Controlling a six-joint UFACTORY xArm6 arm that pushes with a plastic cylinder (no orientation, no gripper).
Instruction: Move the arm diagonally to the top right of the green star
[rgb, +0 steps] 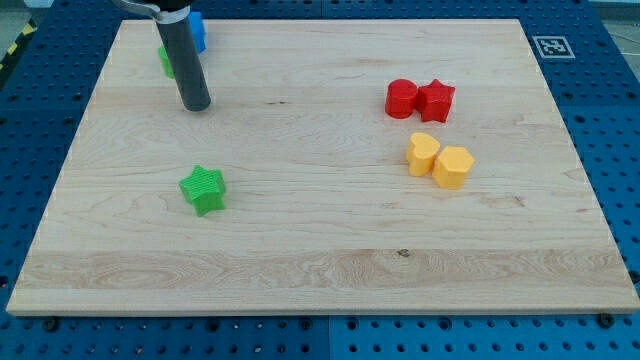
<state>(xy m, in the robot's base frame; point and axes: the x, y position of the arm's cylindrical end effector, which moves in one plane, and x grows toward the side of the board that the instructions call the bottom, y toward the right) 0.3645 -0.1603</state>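
Observation:
The green star (203, 189) lies on the wooden board (320, 250), left of centre and toward the view's bottom. My tip (195, 105) touches the board above the star, slightly to its left, about a star's width and a half away. The dark rod rises from the tip toward the view's top left. It partly hides a green block (165, 60) and a blue block (197, 30) near the board's top left corner; their shapes cannot be made out.
A red cylinder (401, 98) and a red star (436, 99) touch each other at the upper right. Below them a yellow heart (422, 154) and a yellow hexagon (452, 166) sit side by side. A marker tag (552, 45) lies off the board's top right corner.

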